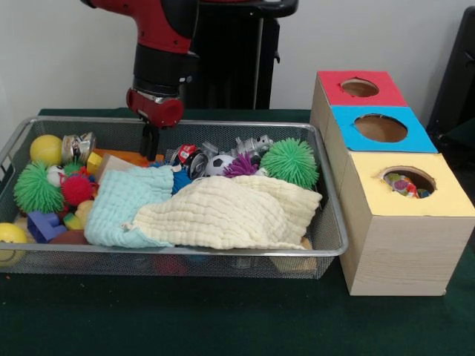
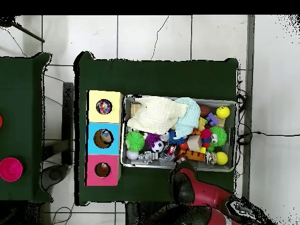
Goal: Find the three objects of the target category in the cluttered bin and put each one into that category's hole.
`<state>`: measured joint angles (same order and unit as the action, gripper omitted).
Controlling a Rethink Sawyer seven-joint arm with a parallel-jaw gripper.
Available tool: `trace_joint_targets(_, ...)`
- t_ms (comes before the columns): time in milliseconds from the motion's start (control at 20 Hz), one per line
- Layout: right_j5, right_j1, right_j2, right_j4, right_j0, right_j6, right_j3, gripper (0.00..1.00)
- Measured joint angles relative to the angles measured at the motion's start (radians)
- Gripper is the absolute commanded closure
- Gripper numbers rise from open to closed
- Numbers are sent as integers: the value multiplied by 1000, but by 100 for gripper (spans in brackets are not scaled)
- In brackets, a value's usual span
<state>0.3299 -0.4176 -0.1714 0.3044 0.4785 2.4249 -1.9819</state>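
Note:
A wire bin point(image 1: 178, 252) holds mixed toys under a light blue cloth point(image 1: 122, 208) and a cream cloth point(image 1: 230, 211). Showing around the cloths are two green spiky balls point(image 1: 290, 162) point(image 1: 37, 188), a red spiky ball point(image 1: 76, 189), a purple spiky ball point(image 1: 240, 165), a small football point(image 1: 217, 164), a drink can point(image 1: 189, 157), a yellow ball point(image 1: 46, 149) and a metal tin point(image 1: 78, 146). My gripper point(image 1: 151, 144) hangs inside the bin at its back, over an orange block point(image 1: 122, 156). In the overhead view the arm point(image 2: 186, 181) covers it.
Right of the bin stands a wooden box with a red-topped hole point(image 1: 360, 87), a blue-topped hole point(image 1: 380, 127) and a yellow-topped hole point(image 1: 408, 180) with coloured things inside. In the overhead view a pink disc point(image 2: 10, 169) lies on a second green table.

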Motion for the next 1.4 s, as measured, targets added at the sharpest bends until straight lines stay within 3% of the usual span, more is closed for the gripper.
trace_joint_targets(250, -25, -4, 0, -4, -5, 0, 6, 0)
trace_joint_targets(550, -166, -29, 0, -46, -25, 0, 13, 0)
trace_joint_targets(600, -230, -43, 0, -54, -26, 0, 14, 0)
trace_joint_targets(1050, -442, -193, 0, -57, -24, 0, -2, 0)
trace_joint_targets(1200, -494, -246, 1, -57, -18, 0, -14, 0)
trace_joint_targets(1400, -502, -262, 4, -57, 8, 0, -16, 0)
